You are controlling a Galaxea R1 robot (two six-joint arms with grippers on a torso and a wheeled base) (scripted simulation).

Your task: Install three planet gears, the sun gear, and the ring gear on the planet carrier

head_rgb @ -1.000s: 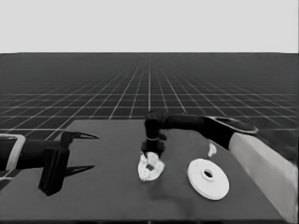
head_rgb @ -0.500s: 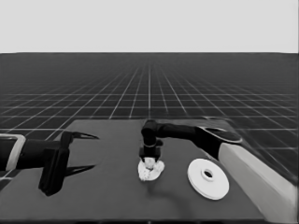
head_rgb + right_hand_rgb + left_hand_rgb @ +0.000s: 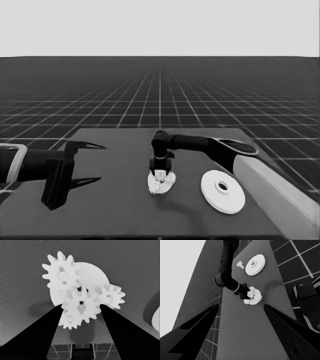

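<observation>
The smaller round part (image 3: pixel 162 189) lies mid-table with small toothed gears on it. In the right wrist view three gears (image 3: pixel 61 272) (image 3: pixel 111 297) (image 3: pixel 70 321) sit around its disc (image 3: pixel 95 275). A fourth gear (image 3: pixel 81 306) is over the middle, and my right gripper (image 3: pixel 81 305) is shut on it, fingertips against its teeth. From the head view that gripper (image 3: pixel 160 174) points straight down onto the part. The larger round part (image 3: pixel 223 191), with hub and hole, lies to the right. My left gripper (image 3: pixel 100 162) waits open over the table's left end.
A thin white piece (image 3: pixel 240 264) lies beside the larger round part (image 3: pixel 255 263), behind the right arm. The right arm's pale grey part (image 3: pixel 280 195) fills the lower right corner of the head view. Dark machinery with blue lights (image 3: pixel 307 305) sits past the table's edge.
The right gripper has come down a little with the gear, closer onto the smaller round part. The left arm has not moved.
</observation>
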